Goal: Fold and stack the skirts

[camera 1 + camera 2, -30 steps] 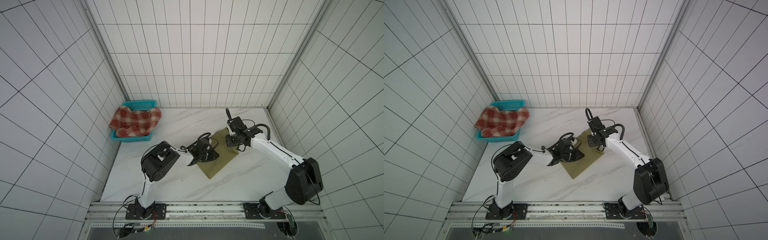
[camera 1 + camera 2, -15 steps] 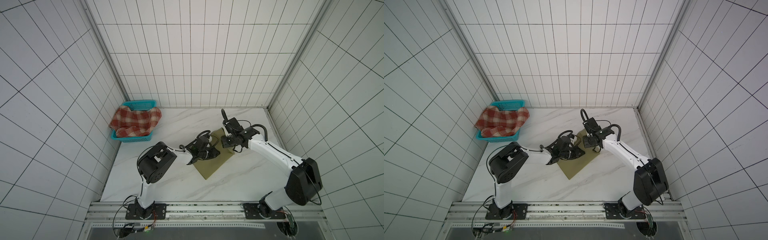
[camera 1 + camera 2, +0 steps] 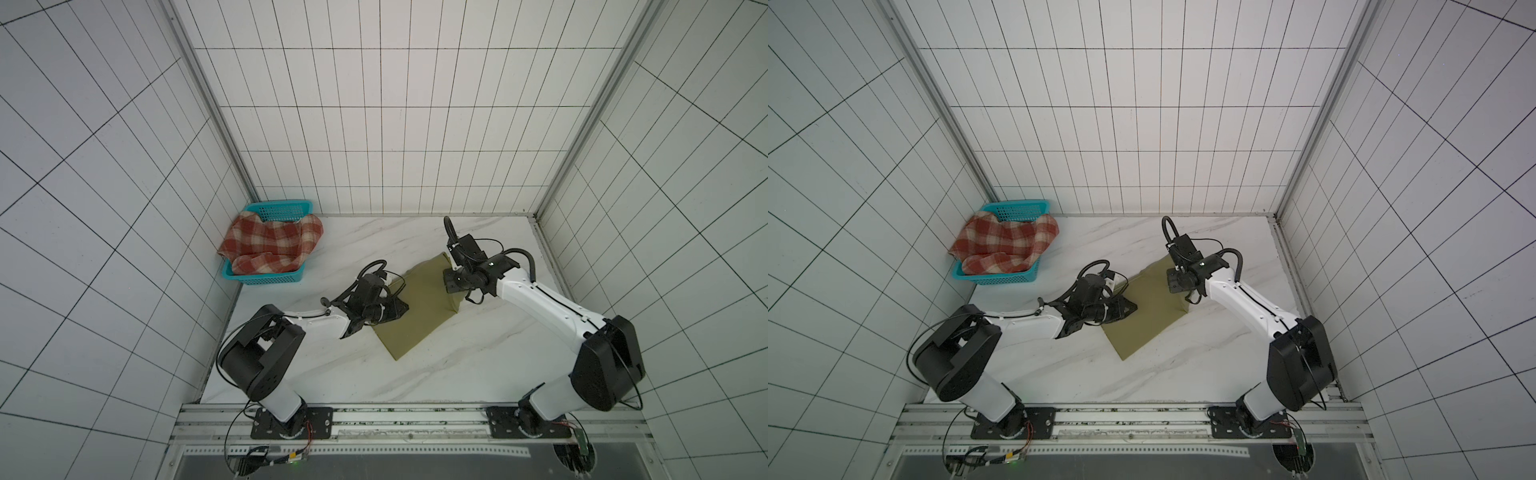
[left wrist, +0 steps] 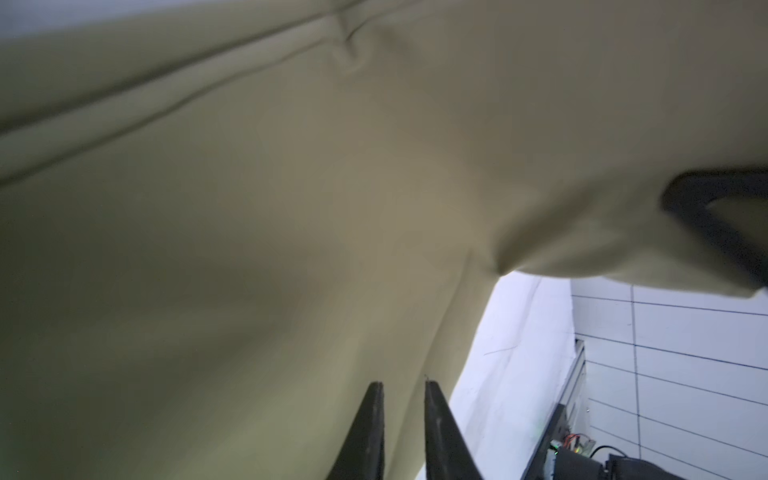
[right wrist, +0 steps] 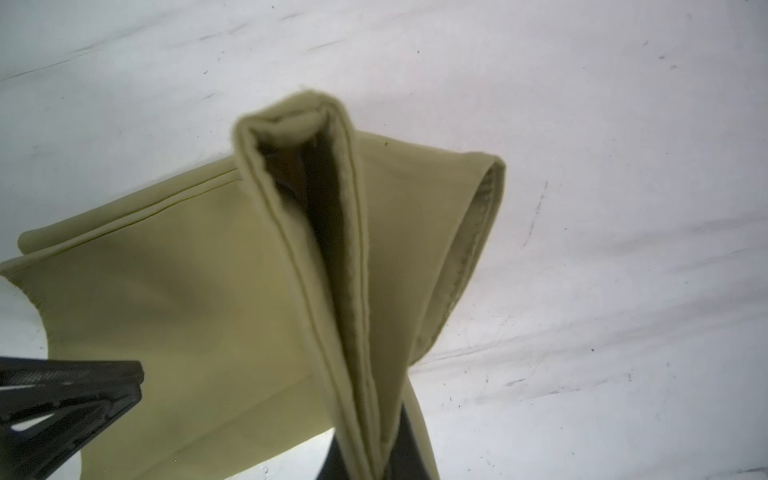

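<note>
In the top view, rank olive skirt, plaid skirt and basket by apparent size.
Tied first: olive skirt and plaid skirt, which look about alike, so not ranked.
Last: basket, little showing, mostly covered by the plaid skirt.

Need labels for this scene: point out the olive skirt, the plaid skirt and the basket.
olive skirt point(image 3: 415, 328): in a top view, flat middle of the cloth.
plaid skirt point(image 3: 270, 245): in a top view, middle of the draped cloth.
basket point(image 3: 284, 211): in a top view, its bare far wall.

Your left arm point(image 3: 311, 322) lies low, stretched forward, left fingers point(image 4: 370, 424) a narrow gap apart. Your right arm point(image 3: 540, 299) bends inward, wrist tipped down, right fingers point(image 5: 334, 465) pinched tight.
</note>
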Tool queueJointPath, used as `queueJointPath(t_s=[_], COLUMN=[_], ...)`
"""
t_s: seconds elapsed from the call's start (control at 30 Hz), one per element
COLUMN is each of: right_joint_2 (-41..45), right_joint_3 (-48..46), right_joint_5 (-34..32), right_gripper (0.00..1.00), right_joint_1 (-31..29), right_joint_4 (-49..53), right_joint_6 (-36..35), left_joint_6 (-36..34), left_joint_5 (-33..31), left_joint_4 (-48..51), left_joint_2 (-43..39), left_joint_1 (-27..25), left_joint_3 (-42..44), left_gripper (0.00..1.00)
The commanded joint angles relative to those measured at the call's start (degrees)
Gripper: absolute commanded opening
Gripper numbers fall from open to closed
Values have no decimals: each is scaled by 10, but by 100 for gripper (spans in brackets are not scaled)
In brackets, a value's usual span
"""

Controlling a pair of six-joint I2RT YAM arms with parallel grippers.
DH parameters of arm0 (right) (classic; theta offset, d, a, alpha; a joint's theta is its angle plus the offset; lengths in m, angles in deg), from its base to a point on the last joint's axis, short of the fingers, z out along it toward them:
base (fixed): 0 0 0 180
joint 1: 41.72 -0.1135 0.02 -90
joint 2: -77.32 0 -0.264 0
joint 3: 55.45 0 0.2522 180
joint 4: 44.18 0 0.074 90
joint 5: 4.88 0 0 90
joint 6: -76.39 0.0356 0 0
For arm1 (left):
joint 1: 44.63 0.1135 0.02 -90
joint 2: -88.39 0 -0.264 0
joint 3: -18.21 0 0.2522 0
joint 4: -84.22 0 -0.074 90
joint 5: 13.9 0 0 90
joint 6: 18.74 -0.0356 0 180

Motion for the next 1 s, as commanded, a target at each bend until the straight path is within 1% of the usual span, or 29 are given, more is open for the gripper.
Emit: queueJointPath(t_s=[0.0, 0.17, 0.37, 0.47, 0.57, 0.63, 0.97], right_joint_2=[15, 22, 20, 13, 9, 5, 13], right_joint_3=[22, 36, 54, 59, 56, 49, -34], right_joint_5=[-36, -54, -60, -46, -30, -4, 80], right_gripper=[0, 0, 0, 0, 0, 0, 0], right_joint_1=[22, 46, 51, 40, 15, -2, -53], right_joint_4=[27, 46, 61, 62, 56, 46, -46], right_joint_6=[-20, -32, -34, -25, -9, 4, 64], left_joint_6=[-20, -15, 8, 21, 36, 44, 50], left_joint_5=[-12, -11, -12, -13, -10, -8, -13], left_joint_4=[6, -20, -57, -74, -96, -107, -118], left_joint_2=[9, 34, 78, 110, 135, 148, 164], left_joint_1=[0, -8, -42, -61, -71, -75, -80], left_joint_3=[17, 29, 6, -12, -21, -24, -24], left_gripper=[19, 19, 19, 18, 17, 17, 17])
